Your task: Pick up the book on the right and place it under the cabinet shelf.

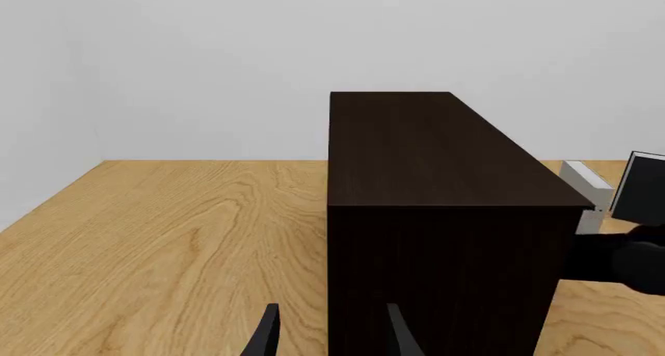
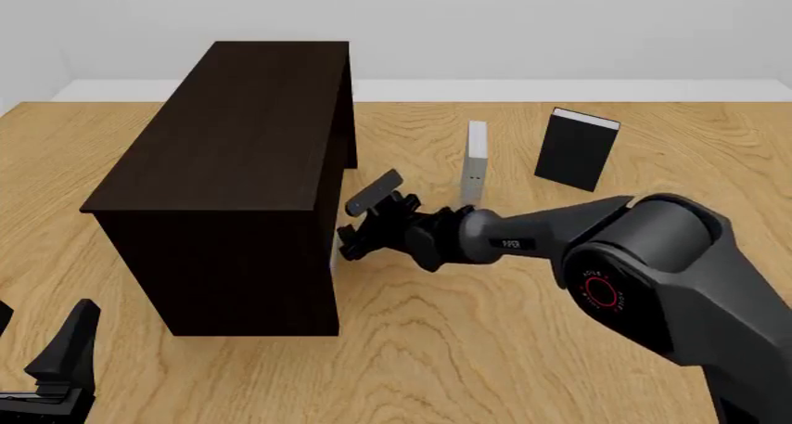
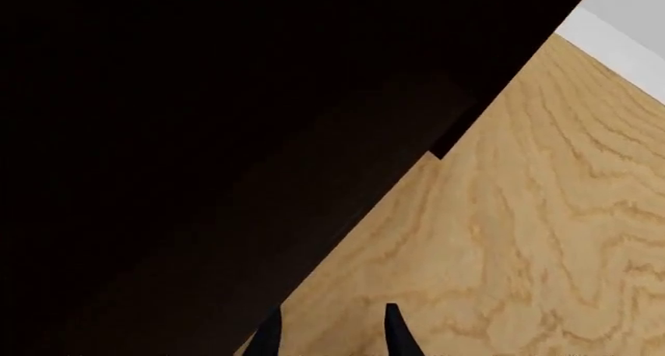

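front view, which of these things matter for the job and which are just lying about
In the job: cabinet shelf; right gripper, fingers open beside it; pale sliver at its base, probably the book.
Lying about: slim grey book, upright; black book, upright; left gripper, idle.

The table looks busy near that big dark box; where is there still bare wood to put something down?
Bare table stretches in front of the cabinet, left of it, and right of the black book. It is crowded between the cabinet's right side and the upright grey book, where the right gripper reaches in.
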Controlling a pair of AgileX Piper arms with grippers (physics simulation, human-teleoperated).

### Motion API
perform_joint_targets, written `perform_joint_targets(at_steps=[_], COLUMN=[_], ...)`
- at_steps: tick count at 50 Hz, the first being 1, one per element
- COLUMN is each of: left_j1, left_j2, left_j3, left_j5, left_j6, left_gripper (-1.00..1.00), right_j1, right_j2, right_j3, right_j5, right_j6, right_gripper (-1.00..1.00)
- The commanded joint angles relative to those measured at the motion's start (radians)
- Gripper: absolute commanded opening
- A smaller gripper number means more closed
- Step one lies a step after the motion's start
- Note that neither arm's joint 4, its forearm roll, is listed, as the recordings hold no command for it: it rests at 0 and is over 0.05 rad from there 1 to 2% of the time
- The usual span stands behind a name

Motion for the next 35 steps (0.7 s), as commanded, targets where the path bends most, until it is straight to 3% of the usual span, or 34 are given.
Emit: perform_joint_targets(at_steps=[1,35], left_j1=[0.0,0.0], left_j2=[0.0,0.0], left_j3=[0.0,0.0], left_j5=[0.0,0.0], left_j6=[0.0,0.0], left_gripper=[1.0,1.0], right_j1=[0.013,-0.065], right_j2=[-0.025,-0.221], right_j3=[0.015,0.273], right_j5=[-0.02,-0.138], right_j6=[0.043,0.035], right_gripper=[1.0,1.0])
